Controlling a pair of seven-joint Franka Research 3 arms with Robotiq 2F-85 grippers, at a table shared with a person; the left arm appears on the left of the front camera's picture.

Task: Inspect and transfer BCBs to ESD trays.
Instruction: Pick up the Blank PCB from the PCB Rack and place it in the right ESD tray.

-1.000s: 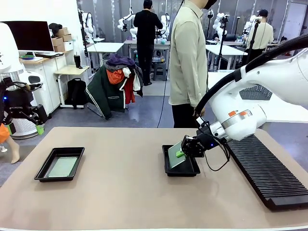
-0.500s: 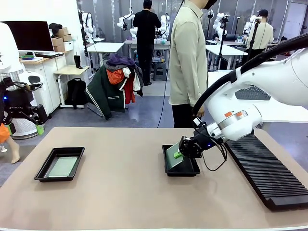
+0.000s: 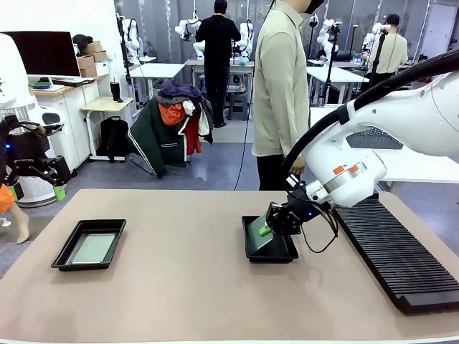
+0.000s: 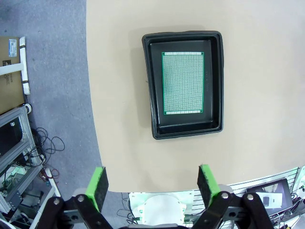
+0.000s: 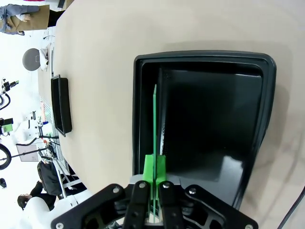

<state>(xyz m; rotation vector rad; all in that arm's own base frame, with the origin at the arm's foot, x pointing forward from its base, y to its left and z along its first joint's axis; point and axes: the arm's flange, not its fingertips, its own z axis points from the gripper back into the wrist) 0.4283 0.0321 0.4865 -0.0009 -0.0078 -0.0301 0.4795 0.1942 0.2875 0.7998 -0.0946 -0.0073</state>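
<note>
My right gripper point(image 3: 267, 229) is shut on the edge of a green BCB point(image 3: 259, 231), held tilted with its lower edge inside the black ESD tray point(image 3: 270, 252) at table centre. In the right wrist view the BCB point(image 5: 154, 124) stands edge-on between the shut green pads point(image 5: 155, 172) over that tray point(image 5: 205, 62). A second ESD tray point(image 3: 89, 244) lies at the left with a BCB point(image 3: 93, 248) flat inside. My left gripper point(image 4: 151, 185) hangs open high above that tray point(image 4: 184, 90), whose green BCB point(image 4: 183, 83) lies flat.
A long black ribbed rack point(image 3: 393, 252) runs along the table's right side. A person point(image 3: 280, 93) in a pale shirt stands at the far edge, close behind the right arm. The left table edge and floor clutter point(image 4: 28, 143) show below the left wrist.
The right gripper with the BCB has shifted slightly left and down toward the centre tray. The left arm has not moved.
</note>
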